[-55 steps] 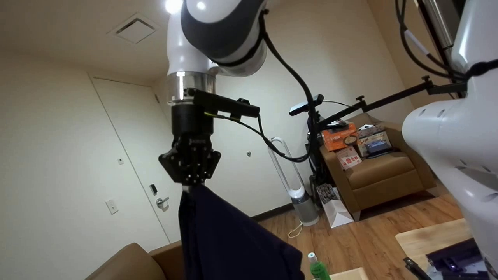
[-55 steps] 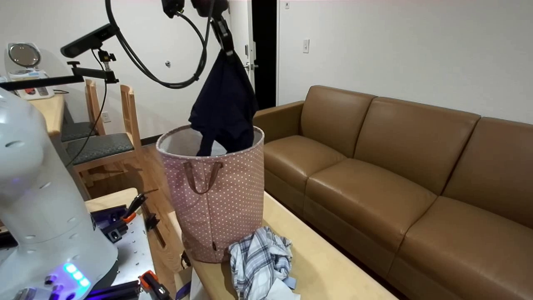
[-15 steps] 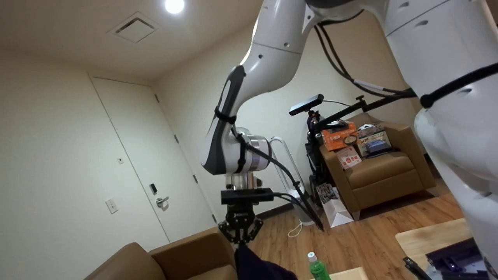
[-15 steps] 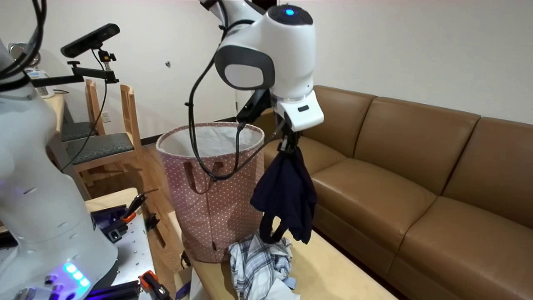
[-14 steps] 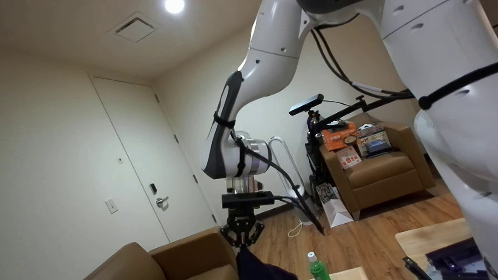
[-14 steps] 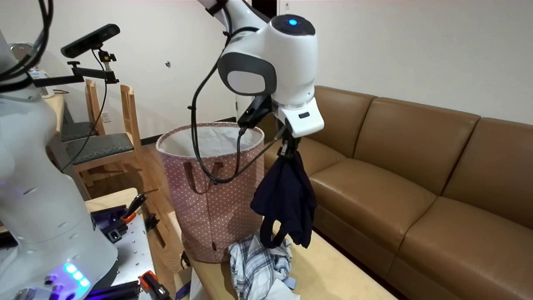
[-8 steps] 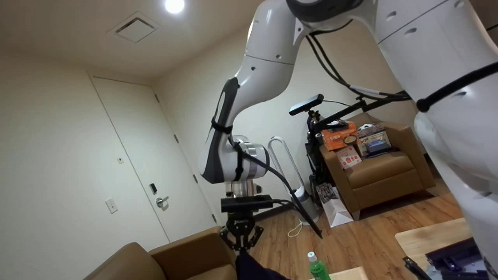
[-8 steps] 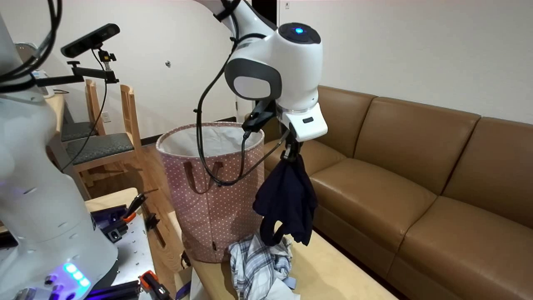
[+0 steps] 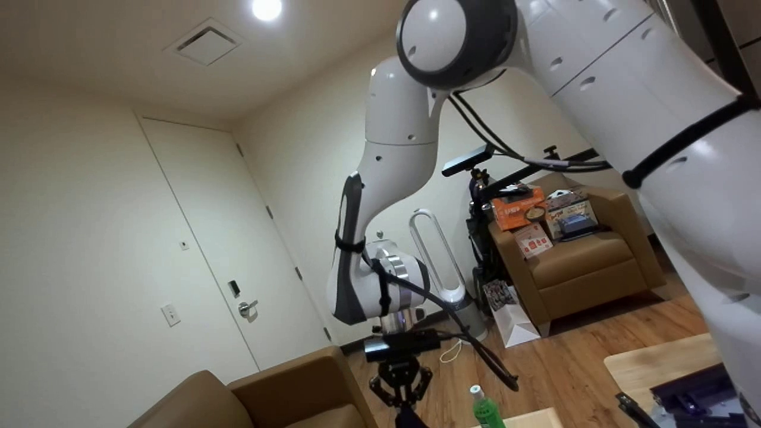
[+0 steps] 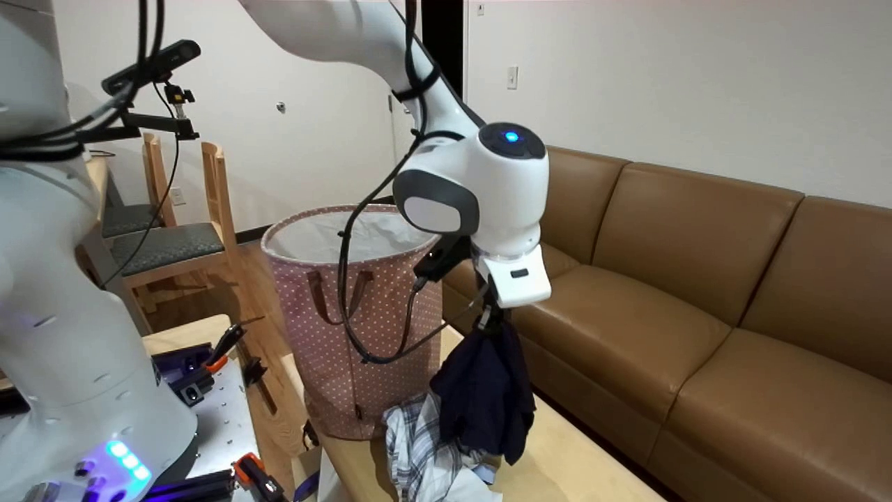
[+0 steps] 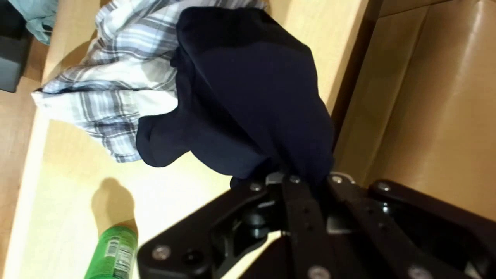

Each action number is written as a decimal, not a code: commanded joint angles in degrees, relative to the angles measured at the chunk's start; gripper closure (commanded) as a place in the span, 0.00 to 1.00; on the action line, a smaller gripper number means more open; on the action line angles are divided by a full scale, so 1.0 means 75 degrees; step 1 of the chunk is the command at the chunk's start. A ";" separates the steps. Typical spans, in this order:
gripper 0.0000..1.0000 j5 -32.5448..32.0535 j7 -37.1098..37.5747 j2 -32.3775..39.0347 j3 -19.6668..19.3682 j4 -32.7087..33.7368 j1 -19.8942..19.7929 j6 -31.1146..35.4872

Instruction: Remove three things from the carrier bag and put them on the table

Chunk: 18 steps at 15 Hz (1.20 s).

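A dark navy cloth (image 10: 488, 390) hangs from my gripper (image 10: 490, 322), whose fingers are pinched on its top. In the wrist view the gripper (image 11: 310, 181) has the bunched navy cloth (image 11: 252, 93) between its tips. The cloth hangs low above the wooden table (image 10: 578, 470), partly over a crumpled plaid shirt (image 10: 414, 453); whether the two touch I cannot tell. Behind them stands the carrier bag, a tall pink polka-dot bag (image 10: 348, 348) with brown handles. Its white lining shows, but its bottom is hidden. In an exterior view only the top of the cloth (image 9: 409, 418) shows.
A green bottle (image 11: 113, 254) stands on the table, to the left of the gripper in the wrist view. A brown sofa (image 10: 641, 293) runs along the table's far side. Clamps (image 10: 258, 477) and tools lie near the robot's base.
Earlier the navy cloth hung over the bag's mouth. It has been carried sideways off the bag, then lowered beside it towards the table and the plaid shirt, still held.
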 commanded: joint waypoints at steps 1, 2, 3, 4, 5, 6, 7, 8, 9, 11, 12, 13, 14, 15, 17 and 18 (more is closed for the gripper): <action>0.94 0.0059 0.0339 0.1068 0.0040 0.0652 -0.0370 0.0052; 0.94 -0.0041 0.0453 0.1321 0.0001 0.0784 -0.0435 -0.0035; 0.94 -0.0146 0.0551 0.1553 -0.0043 0.0914 -0.0496 -0.0162; 0.94 -0.0145 0.0630 0.1789 -0.0046 0.1059 -0.0564 -0.0224; 0.93 -0.0191 0.0710 0.2013 -0.0064 0.1193 -0.0598 -0.0290; 0.93 -0.0240 0.0850 0.2240 -0.0090 0.1318 -0.0603 -0.0330; 0.94 -0.0281 0.0906 0.2419 -0.0086 0.1445 -0.0634 -0.0408; 0.93 -0.0299 0.0959 0.2563 -0.0057 0.1553 -0.0674 -0.0523; 0.68 -0.0319 0.0986 0.2682 -0.0054 0.1648 -0.0679 -0.0575; 0.65 -0.0326 0.0975 0.2791 -0.0019 0.1814 -0.0705 -0.0866; 0.60 -0.0287 0.0902 0.2815 0.0022 0.1891 -0.0738 -0.1009; 0.54 -0.0224 0.0801 0.2785 0.0082 0.1932 -0.0790 -0.1214; 0.47 -0.0179 0.0656 0.2715 0.0151 0.1959 -0.0867 -0.1521; 0.42 -0.0153 0.0631 0.2666 0.0166 0.1988 -0.0887 -0.1762; 0.29 -0.0176 0.0662 0.2430 0.0146 0.1923 -0.0887 -0.2272; 0.21 -0.0214 0.0651 0.2247 0.0113 0.1861 -0.0871 -0.2523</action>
